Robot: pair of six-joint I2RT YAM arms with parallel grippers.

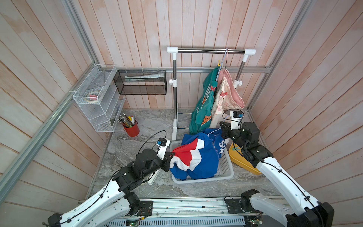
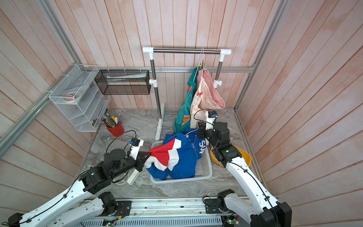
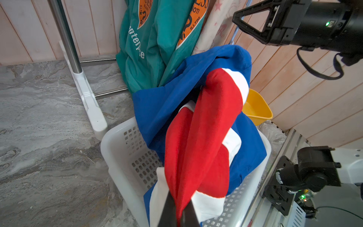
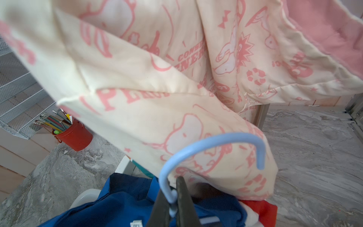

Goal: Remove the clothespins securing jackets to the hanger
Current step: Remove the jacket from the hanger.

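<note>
The blue jacket (image 1: 198, 157) with red and white panels lies bunched in a white basket (image 1: 225, 171). My left gripper (image 3: 177, 204) is shut on a fold of its red fabric at the basket's left side. Above the basket's far right corner, my right gripper (image 4: 172, 188) is shut on the neck of a light-blue hanger (image 4: 212, 140) that rises from that jacket's collar. The teal jacket (image 1: 204, 104) and the cream pink-printed jacket (image 1: 222, 106) hang from the rack rail (image 1: 211, 51). Each of those two carries one red clothespin (image 1: 212, 88) (image 1: 224, 94).
A yellow tub (image 1: 241, 163) sits right of the basket, under my right arm. The rack's left post and white foot (image 1: 174, 125) stand just behind the basket. A red pencil cup (image 1: 132, 129), a white wire shelf (image 1: 98, 98) and a black mesh basket (image 1: 141, 82) are at the left.
</note>
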